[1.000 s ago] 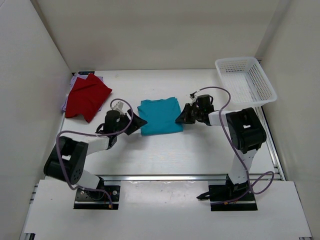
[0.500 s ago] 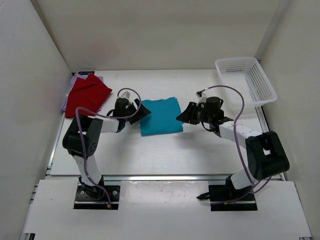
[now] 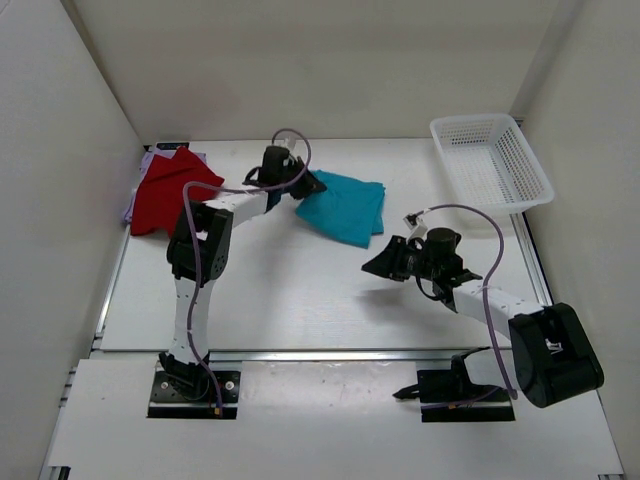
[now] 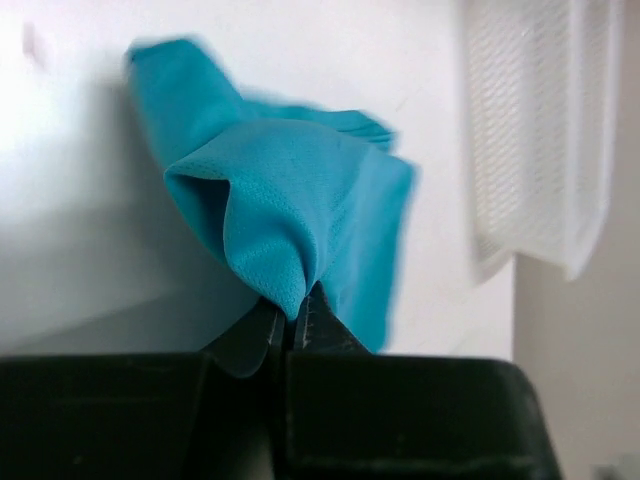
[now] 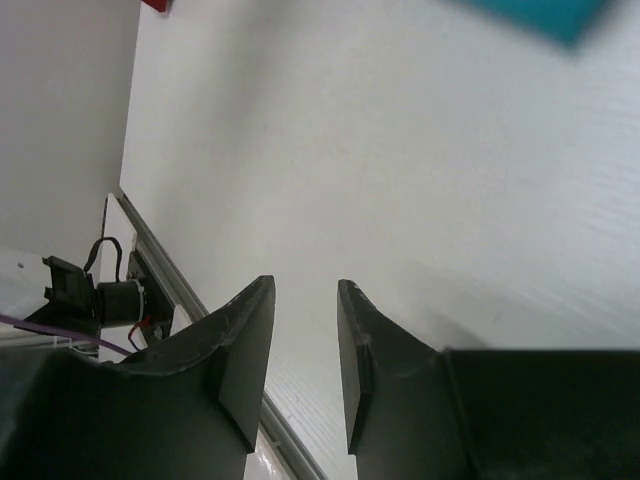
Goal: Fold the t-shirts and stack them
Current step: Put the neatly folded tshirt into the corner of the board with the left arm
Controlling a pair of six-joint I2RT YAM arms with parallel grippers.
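**Left gripper** (image 3: 304,186): clenched on a pinched fold at the left edge of the teal t-shirt (image 3: 347,210), at the rear centre of the table (image 3: 300,300). In the left wrist view the fingers (image 4: 330,340) meet on the cloth with no gap. The fold rises from the jaws and the rest of the garment trails away from it, with its far edges blurred. The overhead view does not show whether the shirt's right part rests on the table or hangs clear.

**Right gripper** (image 3: 380,264): released, jaws apart, nothing between them. It sits over bare table right of centre, well apart from the teal t-shirt. In the right wrist view, only a teal corner shows, cut off at the top edge.

**Red t-shirt** (image 3: 172,195): lies at the rear left, on top of the lavender t-shirt (image 3: 150,159). The lavender one shows only as narrow strips at the rear and left edges, and the rest is hidden.

**White lattice basket** (image 3: 492,160): at the rear right corner. In the left wrist view it is a blurred white mesh, cut off at the top.
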